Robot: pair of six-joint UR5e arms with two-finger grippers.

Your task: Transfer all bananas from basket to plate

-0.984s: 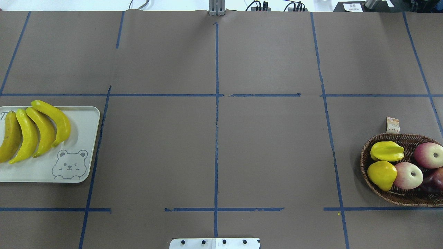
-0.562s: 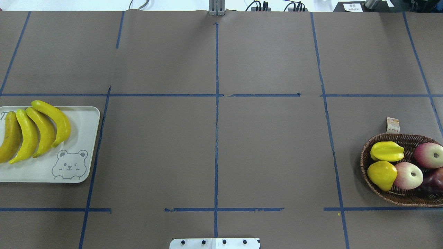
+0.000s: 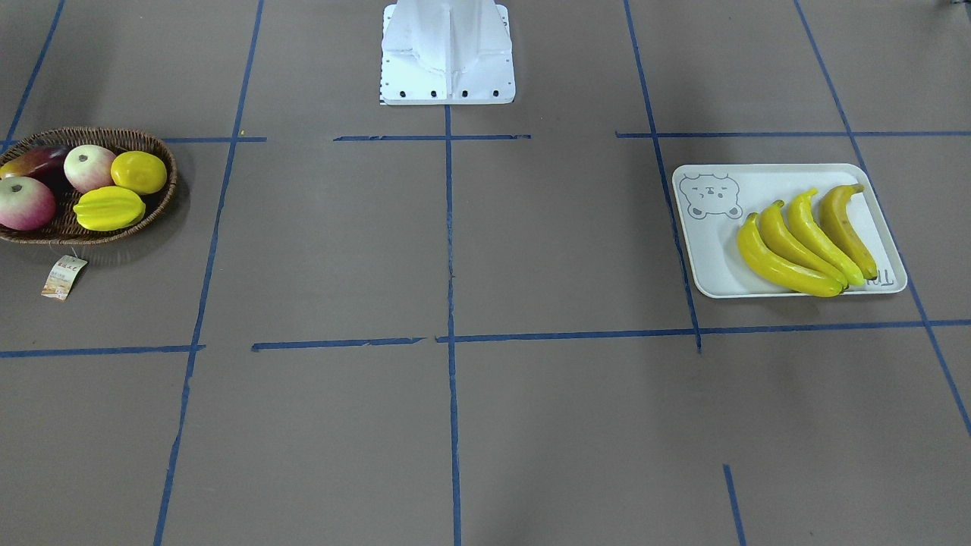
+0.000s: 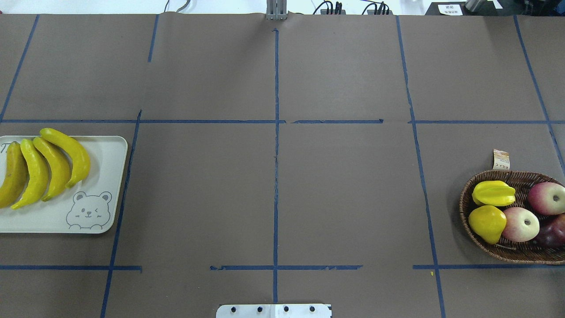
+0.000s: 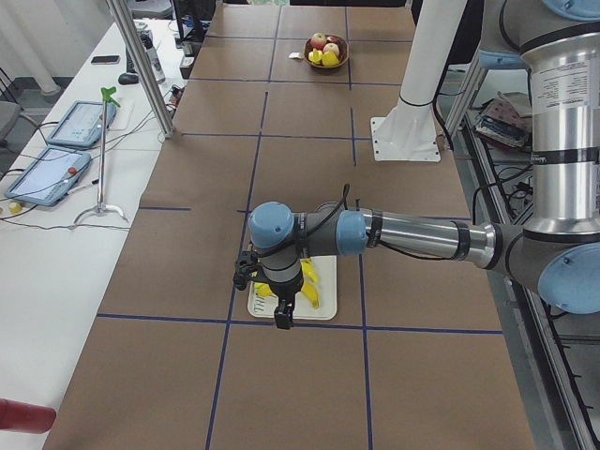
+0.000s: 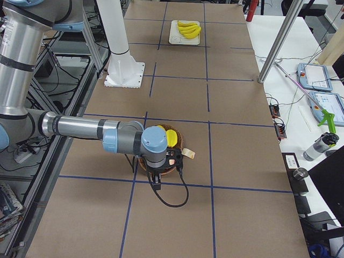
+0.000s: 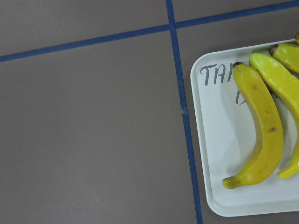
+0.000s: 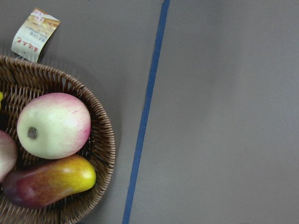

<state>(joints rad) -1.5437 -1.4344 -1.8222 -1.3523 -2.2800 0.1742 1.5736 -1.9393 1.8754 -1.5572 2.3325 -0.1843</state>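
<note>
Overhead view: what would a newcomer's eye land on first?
Four yellow bananas lie side by side on the white bear-face plate at the view's left edge. Next comes the wicker basket at the right edge, holding a starfruit, apples and other fruit, but no banana. Between them, blue tape lines cross the brown table.
</note>
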